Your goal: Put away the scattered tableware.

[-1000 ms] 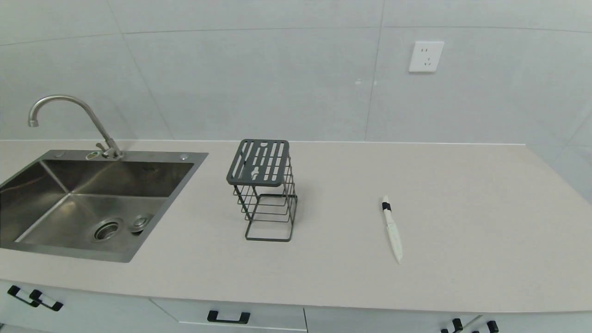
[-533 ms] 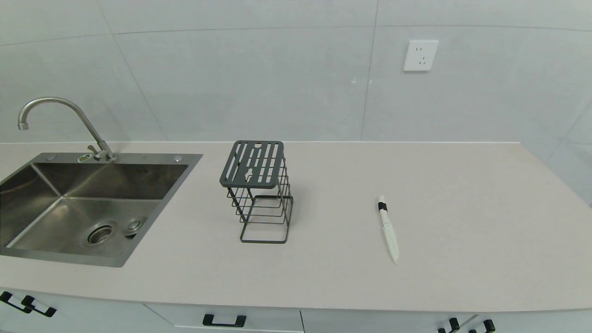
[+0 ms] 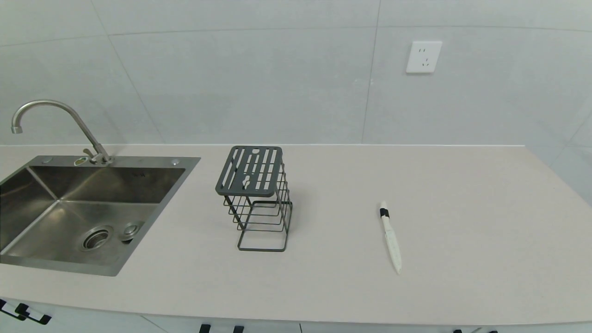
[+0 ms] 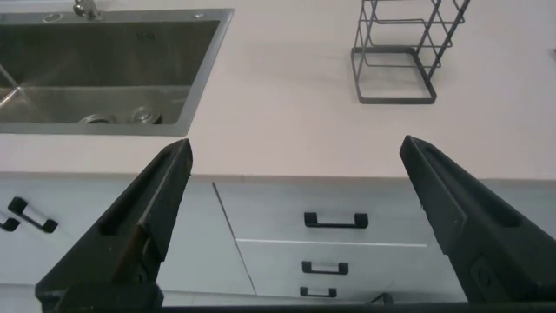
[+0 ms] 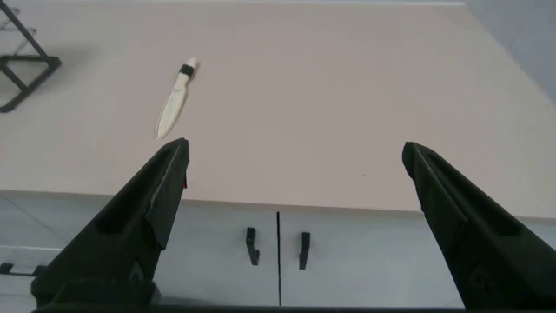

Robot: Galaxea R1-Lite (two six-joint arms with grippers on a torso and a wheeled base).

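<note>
One knife (image 3: 391, 236) lies flat on the counter (image 3: 462, 208); light, stiff and slick, I judge. I'd pinch its blunt end. Left gripper (image 4: 295, 143) and right gripper (image 5: 295, 146) gape empty.

The knife (image 3: 391, 237) is cream-white with a single black band near one end. The rack (image 3: 255, 196) is dark grey all over, thin wire below and a flat top cut with long parallel slots. The counter (image 3: 462, 222) is a plain pale beige. The sink (image 3: 69, 217) and tap (image 3: 95, 157) are brushed silver steel, and a small spot beside the tap looks green, possibly a sticker. The wall (image 3: 259, 83) is light grey in large tiles with fine seams, and the socket (image 3: 423, 57) is white. The cupboard fronts (image 5: 391, 252) are pale grey with black handles (image 4: 335, 220). The left gripper (image 4: 294, 143) and right gripper (image 5: 294, 146) are matt black.
</note>
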